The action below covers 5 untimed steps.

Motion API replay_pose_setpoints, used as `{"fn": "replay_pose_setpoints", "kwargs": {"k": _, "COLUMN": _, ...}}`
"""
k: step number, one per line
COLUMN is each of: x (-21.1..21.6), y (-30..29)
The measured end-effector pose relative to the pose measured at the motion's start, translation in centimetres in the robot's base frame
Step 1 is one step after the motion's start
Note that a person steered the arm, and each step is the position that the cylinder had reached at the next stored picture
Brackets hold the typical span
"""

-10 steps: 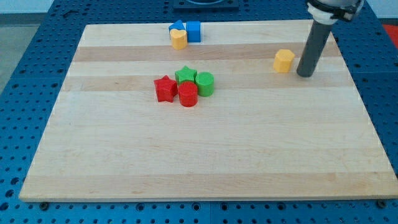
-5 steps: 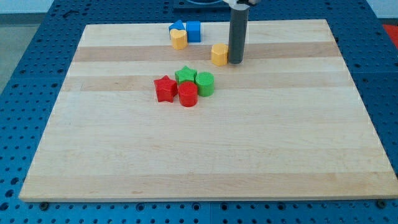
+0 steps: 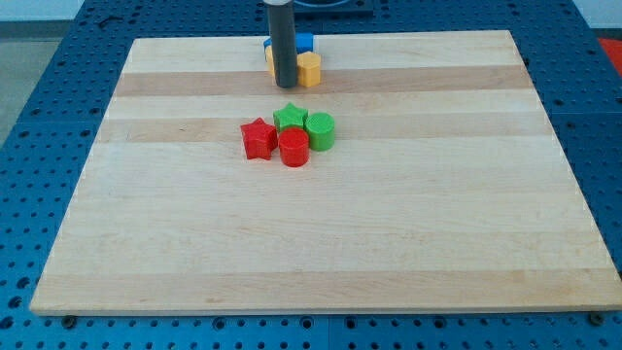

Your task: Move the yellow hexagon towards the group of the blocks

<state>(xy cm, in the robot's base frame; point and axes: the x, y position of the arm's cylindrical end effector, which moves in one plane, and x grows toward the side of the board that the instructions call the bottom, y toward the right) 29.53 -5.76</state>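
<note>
The yellow hexagon [image 3: 309,69] lies near the view's top, just below a blue cube [image 3: 304,42]. My rod stands upright with my tip [image 3: 283,85] just left of the hexagon, close to or touching it. The rod covers most of another yellow block [image 3: 269,61] and a second blue block [image 3: 267,44]. Lower, near the middle, a group sits tight together: a red star [image 3: 258,139], a green star [image 3: 289,119], a green cylinder [image 3: 320,130] and a red cylinder [image 3: 294,148].
The wooden board [image 3: 437,214] rests on a blue perforated table [image 3: 39,146]. The board's top edge runs just behind the blue blocks.
The yellow hexagon has slid from the view's right to the left, ending beside the blue and yellow blocks at the top. My tip moved left with it and now stands on its left side.
</note>
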Motion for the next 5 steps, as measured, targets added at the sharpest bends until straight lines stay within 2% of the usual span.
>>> {"fn": "replay_pose_setpoints", "kwargs": {"k": 1, "x": 1.7, "y": -0.5}}
{"fn": "replay_pose_setpoints", "kwargs": {"k": 2, "x": 2.1, "y": 1.6}}
{"fn": "replay_pose_setpoints", "kwargs": {"k": 3, "x": 2.1, "y": 4.3}}
{"fn": "replay_pose_setpoints", "kwargs": {"k": 5, "x": 1.4, "y": 5.0}}
